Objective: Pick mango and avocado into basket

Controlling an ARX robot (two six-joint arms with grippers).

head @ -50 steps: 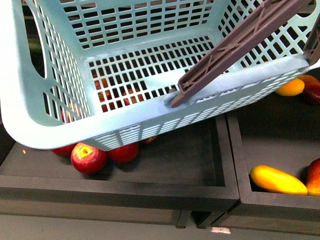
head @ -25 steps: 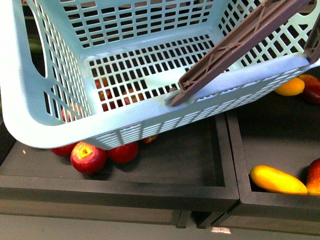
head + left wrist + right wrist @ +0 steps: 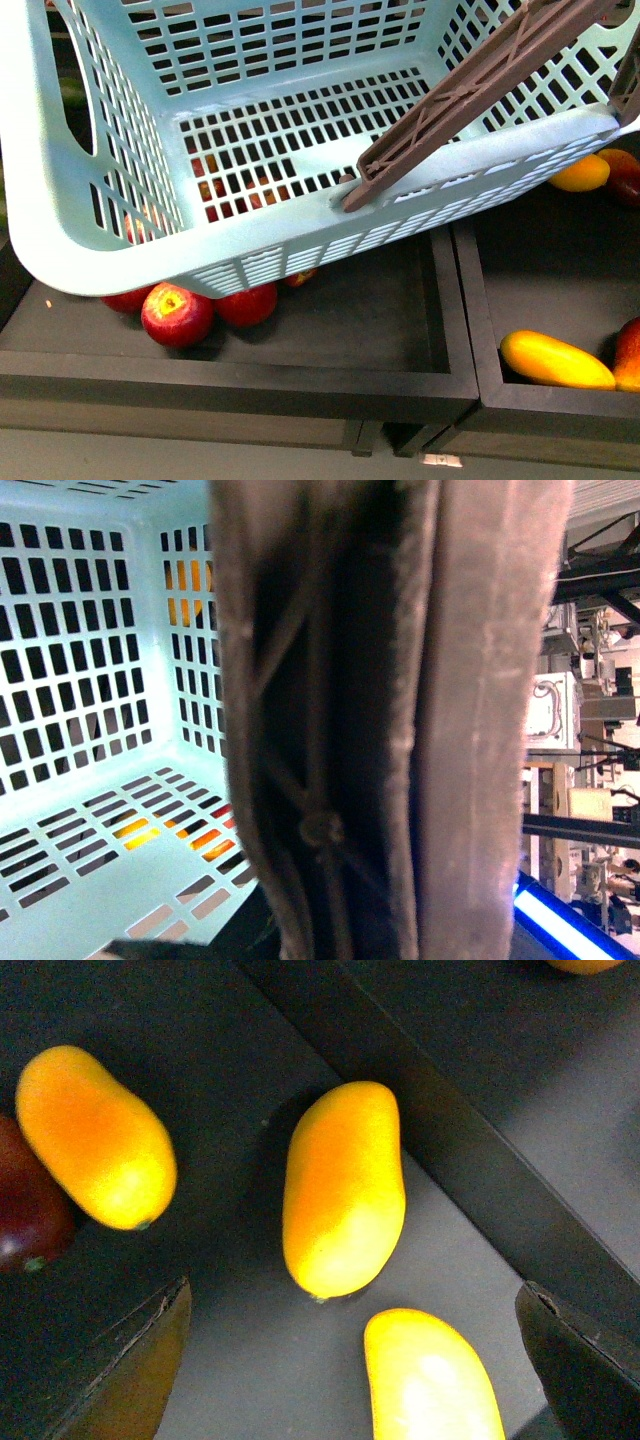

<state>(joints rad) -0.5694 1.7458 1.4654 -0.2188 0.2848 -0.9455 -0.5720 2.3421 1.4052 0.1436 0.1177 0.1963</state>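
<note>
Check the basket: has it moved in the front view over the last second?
Yes. The basket edged slightly right, judged against the red apple, which stays put under its near-left corner.

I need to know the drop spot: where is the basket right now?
In the front view the basket fills the upper left and centre, tilted above the left bin, with red apples under its near edge.
</note>
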